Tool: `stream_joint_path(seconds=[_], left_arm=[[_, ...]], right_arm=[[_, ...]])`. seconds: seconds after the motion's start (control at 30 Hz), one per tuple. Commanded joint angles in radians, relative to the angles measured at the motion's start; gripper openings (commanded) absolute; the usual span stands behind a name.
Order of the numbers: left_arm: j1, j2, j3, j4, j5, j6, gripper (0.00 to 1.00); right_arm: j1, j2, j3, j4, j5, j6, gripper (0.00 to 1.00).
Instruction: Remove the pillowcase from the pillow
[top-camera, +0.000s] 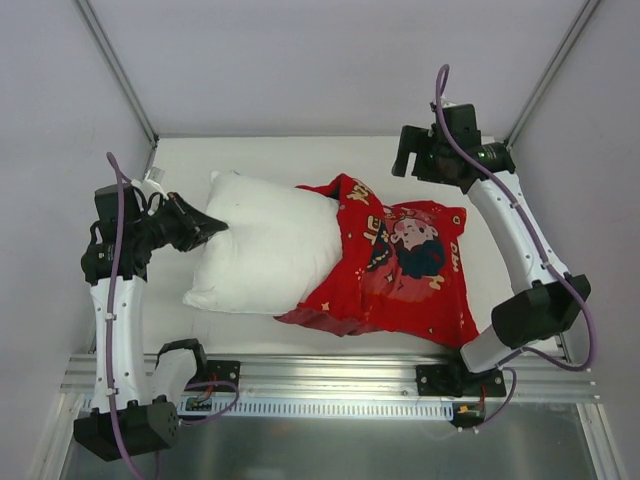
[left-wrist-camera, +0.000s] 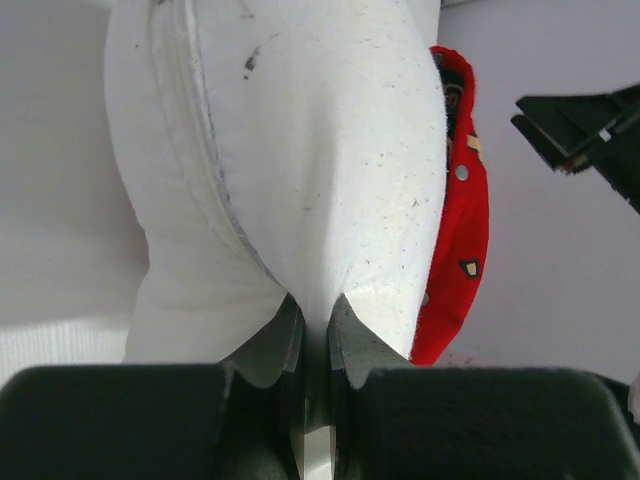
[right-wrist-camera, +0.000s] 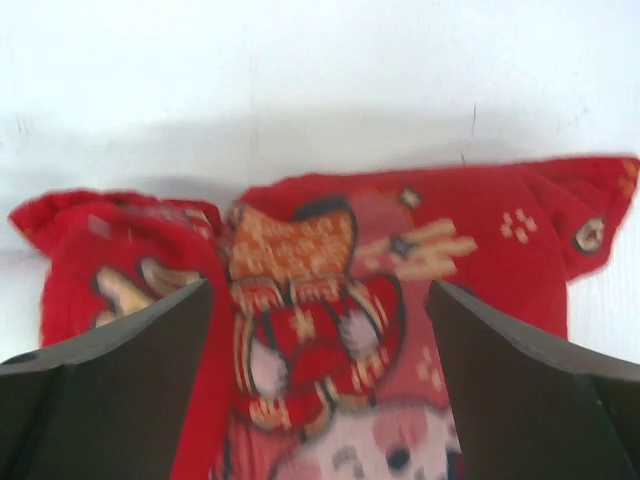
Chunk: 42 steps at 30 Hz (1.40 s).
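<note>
The pillow (top-camera: 262, 250) lies on the left half of the counter (top-camera: 300, 160). Roughly half of it is bare, and its right end is tucked inside the rumpled pillowcase (top-camera: 415, 262), which spreads toward the right arm. The left hand (top-camera: 210, 228) is clenched on the middle of the pillow's left edge. The right hand (top-camera: 403, 152) hangs released above the far side of the counter, touching nothing. The step in hand looks like drawing the two apart. To do it well, the right hand should come down and pinch only the red cloth at its closed right end, not the stuffing beneath. It should then pull rightward, low and along the pillow's length, while the left anchors, so the cover slides rather than bunches. The left wrist view shows what the overhead cannot: its fingers (left-wrist-camera: 285, 350) nip a fold of white fabric tightly between them. The right wrist view shows its fingers (right-wrist-camera: 120, 360) spread wide over the blurred print. Only the overhead shows how much of the pillow is covered.
</note>
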Motion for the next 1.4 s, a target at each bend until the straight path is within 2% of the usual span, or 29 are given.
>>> stream_joint_path(seconds=[0.0,0.2,0.27,0.3,0.37,0.43,0.5,0.63,0.7,0.77,0.87,0.9,0.97,1.0,1.03,1.17,1.23,1.27,1.37], left_arm=[[0.023,-0.015,0.014,0.052,-0.069,-0.052,0.0],[0.091,0.045,0.029,0.051,-0.077,-0.086,0.0],[0.105,0.056,0.042,0.051,-0.085,-0.092,0.0],[0.108,0.062,0.048,0.049,-0.098,-0.095,0.0],[0.108,0.074,0.065,0.049,-0.112,-0.107,0.0],[0.108,0.085,0.08,0.048,-0.129,-0.117,0.0],[0.108,0.094,0.085,0.049,-0.138,-0.12,0.0],[0.108,0.1,0.079,0.049,-0.14,-0.129,0.0],[0.109,0.099,0.08,0.049,-0.14,-0.13,0.0],[0.108,0.097,0.083,0.049,-0.14,-0.129,0.0],[0.108,0.109,0.103,0.051,-0.106,-0.109,0.0],[0.109,0.126,0.114,0.049,-0.096,-0.098,0.0],[0.117,0.141,0.118,0.049,-0.071,-0.1,0.0],[0.12,0.158,0.127,0.049,-0.068,-0.1,0.0],[0.134,0.163,0.134,0.049,-0.065,-0.1,0.0],[0.218,0.186,0.183,0.049,-0.03,-0.107,0.0],[0.267,0.201,0.223,0.049,0.024,-0.115,0.0],[0.327,0.21,0.242,0.049,0.042,-0.121,0.0],[0.41,0.226,0.267,0.049,0.089,-0.138,0.0]], right_arm=[[0.016,-0.154,-0.066,-0.079,0.013,-0.048,0.96],[0.014,-0.478,-0.371,-0.114,0.013,-0.06,1.0],[0.016,-0.558,-0.448,-0.141,-0.031,-0.068,1.0],[0.018,-0.637,-0.519,-0.157,-0.041,-0.072,0.97],[0.036,-0.711,-0.586,-0.19,-0.135,-0.101,0.96],[0.062,-0.803,-0.673,-0.201,-0.216,-0.077,0.96],[0.134,-0.869,-0.763,-0.188,-0.229,0.03,0.96],[0.331,-0.891,-0.905,-0.087,-0.121,0.19,0.97],[0.372,-0.865,-0.934,-0.059,-0.064,0.23,0.99],[0.387,-0.815,-0.962,-0.036,0.025,0.254,0.94],[0.381,-0.755,-0.982,-0.026,0.117,0.248,0.74],[0.37,-0.745,-0.983,-0.028,0.146,0.241,0.54],[0.305,-0.736,-0.982,-0.026,0.151,0.203,0.25],[0.271,-0.738,-0.97,-0.03,0.147,0.175,0.06],[0.192,-0.738,-0.95,-0.049,0.136,0.144,0.01],[-0.007,-0.738,-0.792,-0.091,0.133,-0.017,0.01],[-0.115,-0.706,-0.679,-0.108,0.111,-0.048,0.01],[-0.145,-0.696,-0.651,-0.109,0.105,-0.066,0.01],[-0.258,-0.678,-0.615,-0.111,0.09,-0.069,0.01]])
